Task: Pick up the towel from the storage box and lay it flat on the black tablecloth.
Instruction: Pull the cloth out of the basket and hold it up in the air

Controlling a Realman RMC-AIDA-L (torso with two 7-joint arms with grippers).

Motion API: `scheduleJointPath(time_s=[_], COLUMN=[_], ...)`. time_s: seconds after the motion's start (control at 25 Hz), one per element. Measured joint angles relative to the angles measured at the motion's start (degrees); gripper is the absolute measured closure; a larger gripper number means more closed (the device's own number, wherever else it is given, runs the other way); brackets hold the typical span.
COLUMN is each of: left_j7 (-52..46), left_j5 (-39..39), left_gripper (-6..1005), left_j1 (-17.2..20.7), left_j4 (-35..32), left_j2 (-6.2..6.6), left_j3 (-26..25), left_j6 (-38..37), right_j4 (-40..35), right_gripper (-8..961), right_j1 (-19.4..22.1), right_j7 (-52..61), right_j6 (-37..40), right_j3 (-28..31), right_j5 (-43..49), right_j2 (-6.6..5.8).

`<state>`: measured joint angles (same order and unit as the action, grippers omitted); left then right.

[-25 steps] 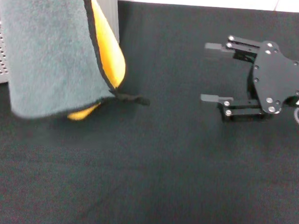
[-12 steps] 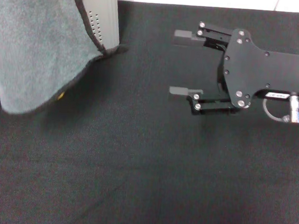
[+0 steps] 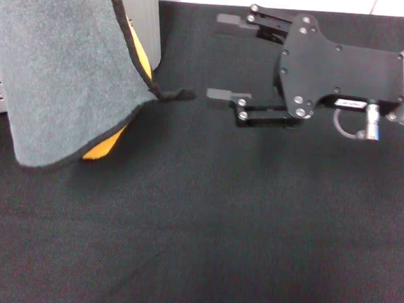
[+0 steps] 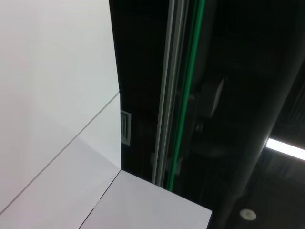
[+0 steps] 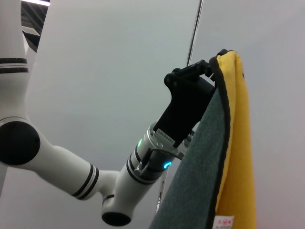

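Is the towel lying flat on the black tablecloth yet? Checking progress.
No, the towel hangs from the left hand, above the tablecloth.

White wall panels [image 4: 52, 95] with thin seams, at nine o'clock in the left wrist view. Dark ceiling void at three o'clock: green-edged rail [image 4: 183, 90], lit strip lamp [image 4: 286, 147].

Even soft indoor light, faint shadows on the black tablecloth [image 3: 202, 248], slightly soft focus, no glare
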<state>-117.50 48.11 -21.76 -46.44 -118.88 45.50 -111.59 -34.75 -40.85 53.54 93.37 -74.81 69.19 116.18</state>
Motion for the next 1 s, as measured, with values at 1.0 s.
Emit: scheduleJointPath(time_s=[1.0], left_j7=[0.62], left_j5=[-3.47], left_gripper=[988], left_j1=[-2.85], left_j4=[3.78], left_j2=[-0.82], left_j3=[3.54], left_j6=[-0.21], right_j4=[2.18], right_gripper=[118], right_j1=[-4.75], right_j7=[-1.10], right_j6=[-15.70], right_j3=[-14.85], right_j5=[-6.94], right_j2=[0.01])
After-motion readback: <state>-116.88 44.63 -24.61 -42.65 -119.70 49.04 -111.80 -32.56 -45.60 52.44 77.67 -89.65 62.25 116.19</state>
